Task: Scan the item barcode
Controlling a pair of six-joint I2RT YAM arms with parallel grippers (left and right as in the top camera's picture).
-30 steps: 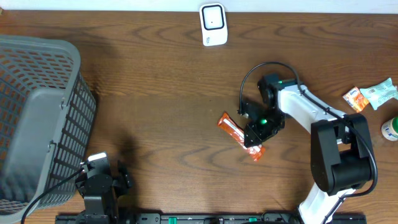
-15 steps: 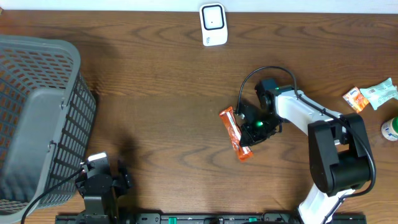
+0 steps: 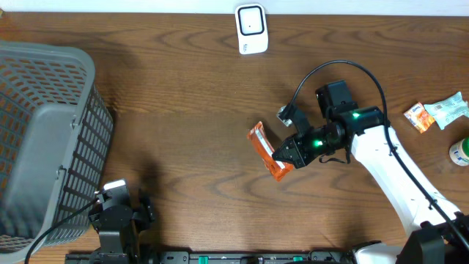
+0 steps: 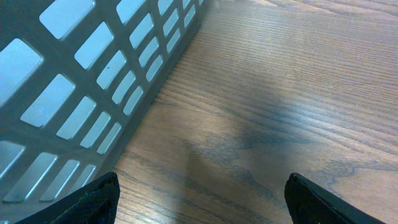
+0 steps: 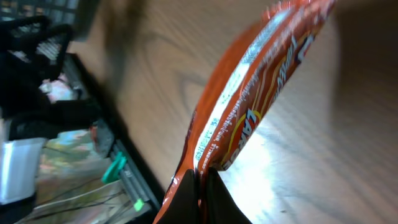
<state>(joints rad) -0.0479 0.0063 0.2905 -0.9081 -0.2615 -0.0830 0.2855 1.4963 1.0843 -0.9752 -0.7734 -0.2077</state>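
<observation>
An orange snack packet [image 3: 265, 152], the item, hangs lifted over the middle of the table, pinched at its lower end by my right gripper [image 3: 287, 157]. In the right wrist view the packet [image 5: 261, 93] stands edge-on and stretches up and away, with the black fingertips [image 5: 214, 198] shut on its seam. A white barcode scanner [image 3: 250, 28] stands at the far edge of the table, well beyond the packet. My left gripper [image 4: 199, 199] stays low at the front left, open, with bare wood between its fingertips.
A grey mesh basket [image 3: 44, 139] fills the left side, and its wall [image 4: 93, 87] runs close beside my left gripper. Snack packets [image 3: 437, 112] and a small round container [image 3: 462, 152] lie at the right edge. A black rail [image 3: 220, 257] lines the front edge.
My right gripper closed on the orange packet and raised it off the table, turning it and shifting slightly left. The right arm swung up and outward. The left arm stayed still.
</observation>
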